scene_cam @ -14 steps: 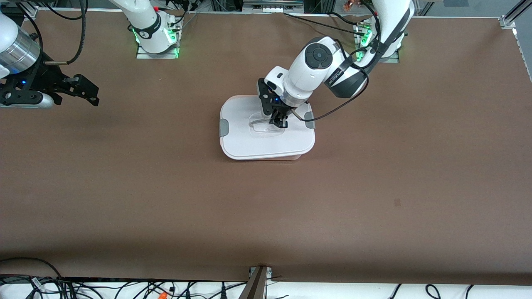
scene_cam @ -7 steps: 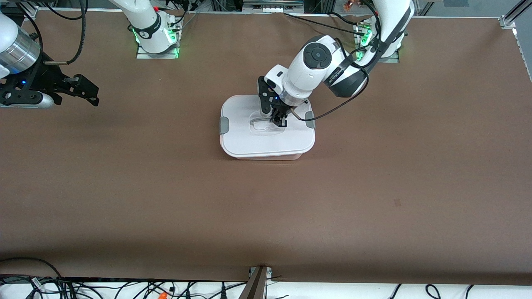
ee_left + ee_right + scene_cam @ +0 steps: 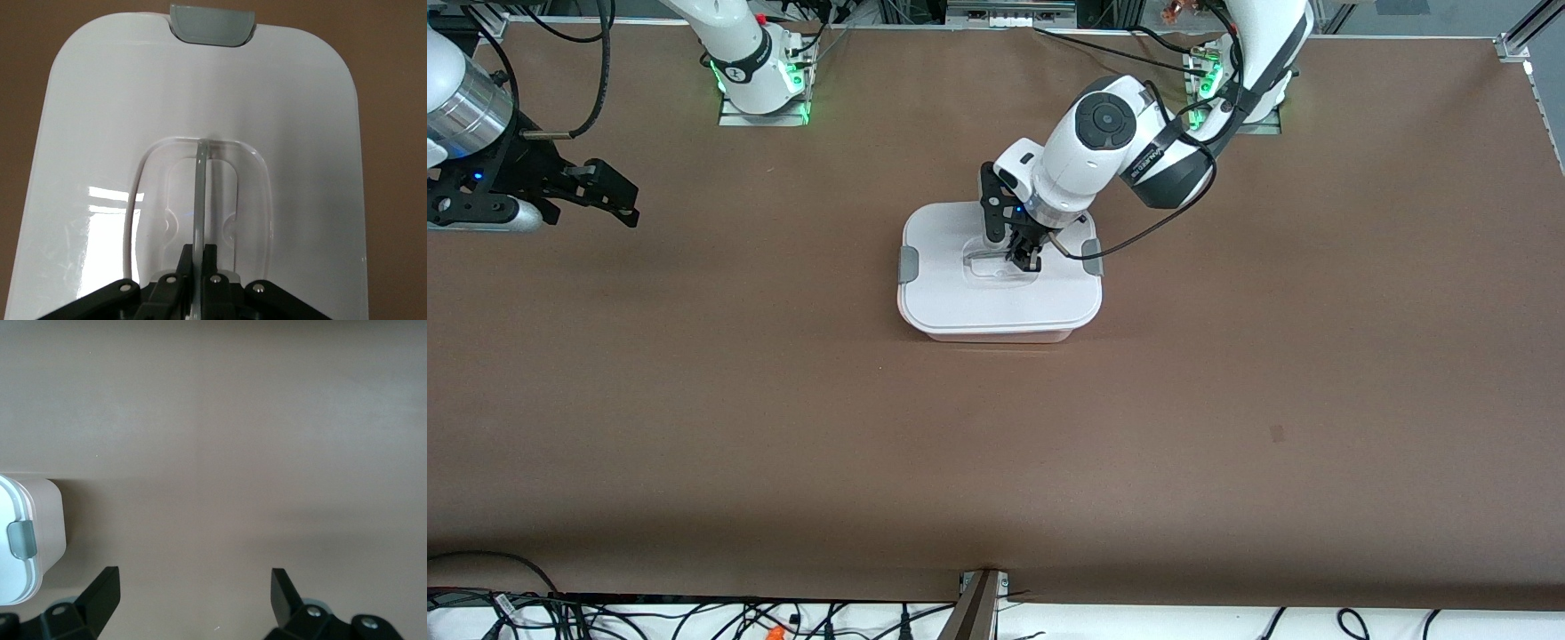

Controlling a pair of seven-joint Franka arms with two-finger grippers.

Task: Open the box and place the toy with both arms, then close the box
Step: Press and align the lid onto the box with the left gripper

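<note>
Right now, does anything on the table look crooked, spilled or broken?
Nothing stands out. The white lid sits squarely on the box, with the left gripper shut on its clear handle. The right gripper waits open at the right arm's end of the table.

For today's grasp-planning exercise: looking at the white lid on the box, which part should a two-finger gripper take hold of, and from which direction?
Grip the clear handle, the thin upright strip across the recess in the middle of the lid, coming straight down from above. The lid is otherwise broad and flat, so only this strip fits between two fingers. The left gripper is shut on it that way; the right gripper waits, open, over the right arm's end of the table.
</note>
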